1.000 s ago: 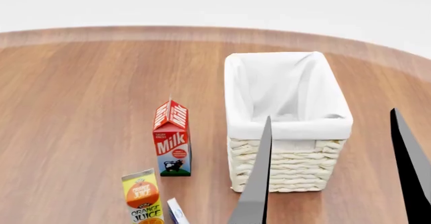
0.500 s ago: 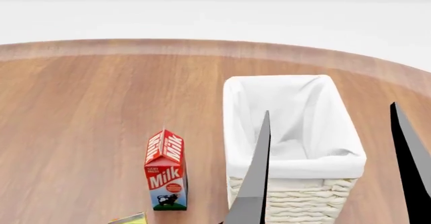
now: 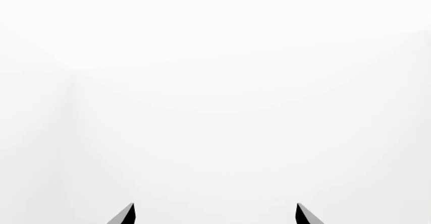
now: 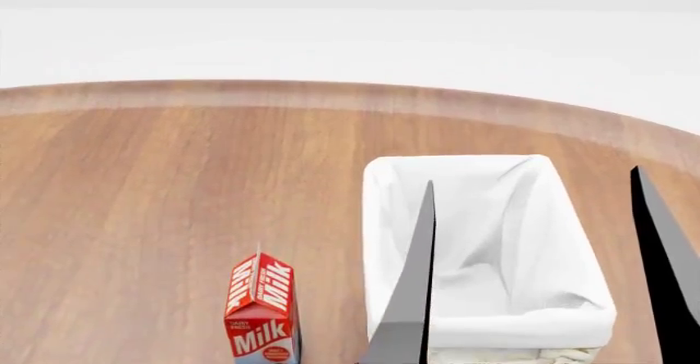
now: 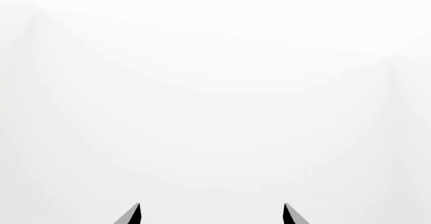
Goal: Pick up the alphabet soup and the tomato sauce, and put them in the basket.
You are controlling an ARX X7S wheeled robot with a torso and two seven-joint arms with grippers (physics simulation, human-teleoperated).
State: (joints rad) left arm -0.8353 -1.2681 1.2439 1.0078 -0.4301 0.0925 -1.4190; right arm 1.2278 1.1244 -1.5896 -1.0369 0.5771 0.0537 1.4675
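The basket stands on the round wooden table, its white lining bare inside as far as the head view shows; its near end is cut off by the frame's edge. A milk carton stands upright on the table, near the basket's left side and apart from it. Neither can appears in any view.

In each wrist view two dark fingertips stand apart with nothing between them, facing only blank white: the left gripper is spread and empty, and so is the right gripper. One dark blade rises in front of the basket and another to its right in the head view.
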